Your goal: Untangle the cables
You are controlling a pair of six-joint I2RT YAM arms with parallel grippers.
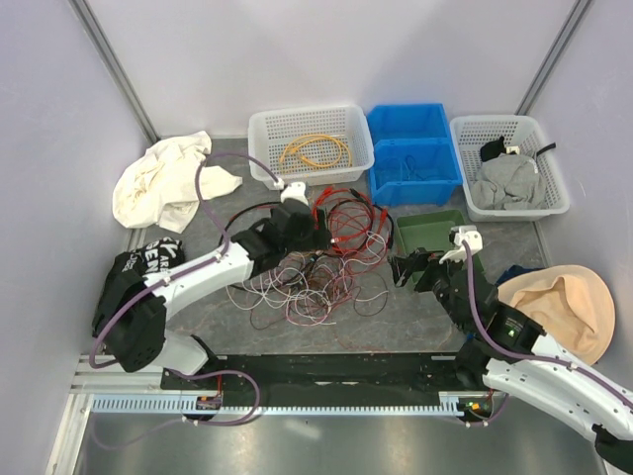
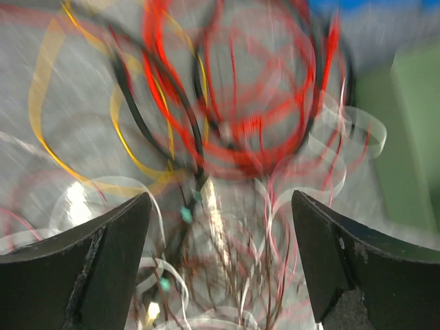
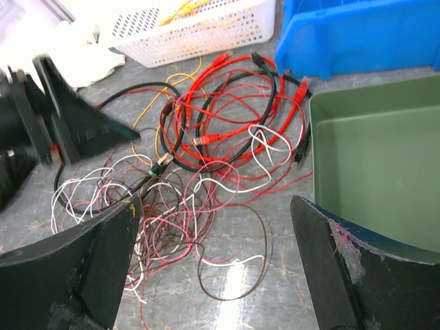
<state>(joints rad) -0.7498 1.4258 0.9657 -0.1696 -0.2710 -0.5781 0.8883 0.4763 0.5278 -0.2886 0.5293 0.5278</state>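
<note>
Red and white cables (image 1: 346, 233) lie just ahead of our left gripper (image 2: 218, 206), fingers apart | right gripper (image 3: 214, 206), also spread, hangs farther back | we favour left.

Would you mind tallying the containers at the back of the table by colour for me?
White baskets: 2
Blue bins: 2
Green tray: 1
Total: 5
</note>
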